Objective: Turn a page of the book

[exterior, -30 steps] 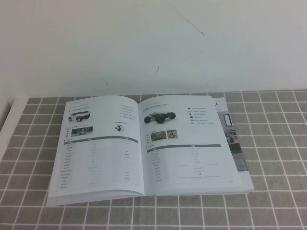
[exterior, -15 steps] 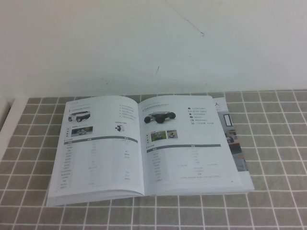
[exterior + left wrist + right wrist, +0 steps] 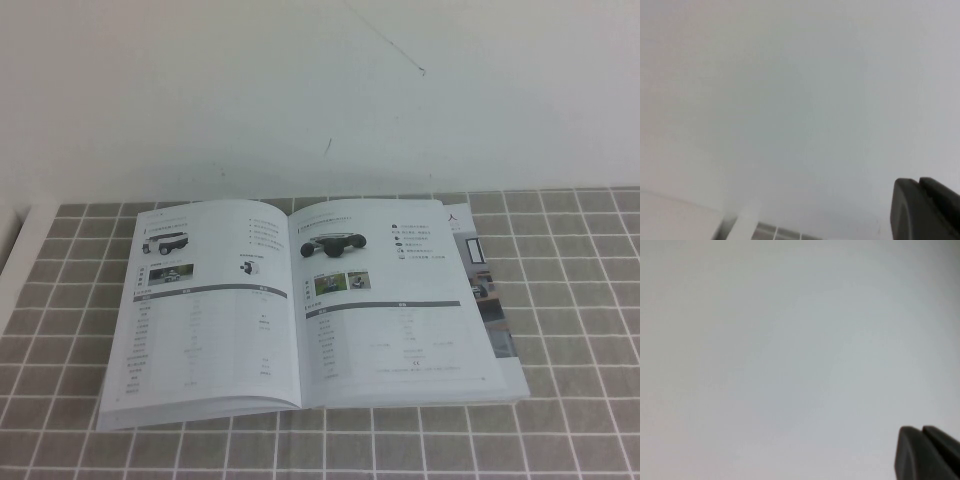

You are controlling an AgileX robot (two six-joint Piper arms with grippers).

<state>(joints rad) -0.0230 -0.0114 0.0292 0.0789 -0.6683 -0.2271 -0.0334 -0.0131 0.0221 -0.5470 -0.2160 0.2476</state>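
Thick white catalogue, the book (image 3: 300,310), lies open & flat mid-desk toward the far edge, spine running front-to-back. Right-hand leaf, the page (image 3: 385,295), rests flat, showing a black low wheeled vehicle w/ grey-barred table; photo-printed cover edge peeks out along the book's right side.

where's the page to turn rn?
High view: the page lies flat as the right-hand leaf of the open book, centre of the tiled table. Neither gripper is near it.
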